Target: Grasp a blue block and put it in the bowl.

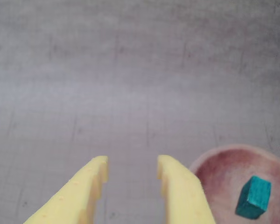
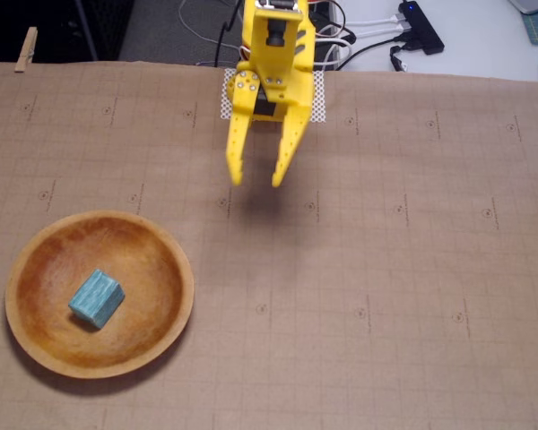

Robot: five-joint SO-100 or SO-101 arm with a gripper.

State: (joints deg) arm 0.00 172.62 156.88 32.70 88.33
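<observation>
The blue block [image 2: 97,299] lies inside the wooden bowl [image 2: 175,269] at the lower left of the fixed view. In the wrist view the same teal block [image 1: 254,197] rests in the bowl [image 1: 214,161] at the bottom right corner. My yellow gripper [image 2: 255,179] hangs open above the mat, up and to the right of the bowl, well apart from it. Nothing sits between its two yellow fingers [image 1: 88,186], which enter the wrist view from the bottom edge around the gripper [image 1: 132,164].
A brown gridded mat [image 2: 386,269] covers the table. Black cables and a hub [image 2: 421,27] lie beyond the mat's far edge. Wooden clips [image 2: 25,49] pin the mat at the top corners.
</observation>
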